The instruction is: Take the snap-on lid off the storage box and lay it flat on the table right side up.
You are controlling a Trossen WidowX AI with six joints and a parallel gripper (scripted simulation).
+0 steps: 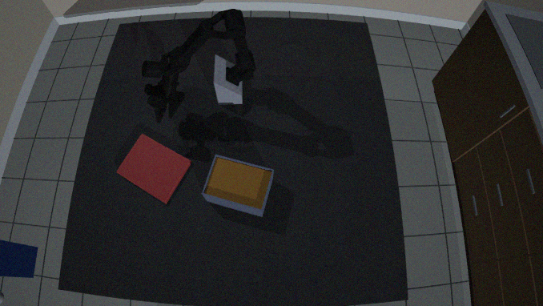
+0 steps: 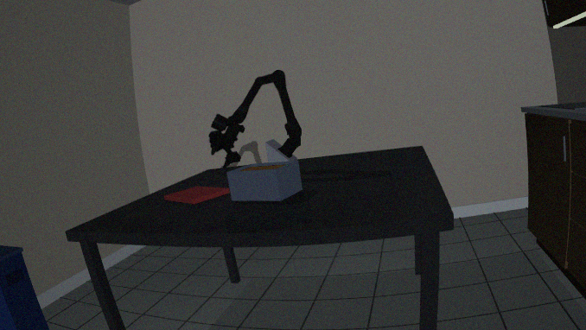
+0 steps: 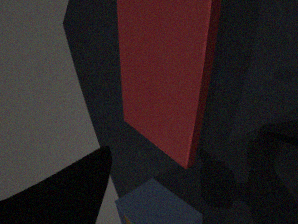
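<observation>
The red lid (image 1: 154,168) (image 2: 196,195) (image 3: 162,65) lies flat on the dark table (image 1: 328,248) (image 2: 367,207), its smooth face up and no hollow side showing. The storage box (image 1: 236,205) (image 2: 255,186) (image 3: 160,200) stands upright and uncovered to the right of the lid in the top view, its walls grey-blue and its inside orange. A gap separates the two. My gripper (image 1: 165,117) (image 2: 229,163) (image 3: 186,147) is open and empty. It hangs above the table behind the lid, touching neither lid nor box.
A pale angular block (image 1: 230,96) (image 2: 273,152) stands at the arm's base, behind the box. A blue bin (image 1: 18,259) (image 2: 10,281) is off the table at the left. Brown cabinets (image 1: 480,100) (image 2: 544,173) stand off the table at the right.
</observation>
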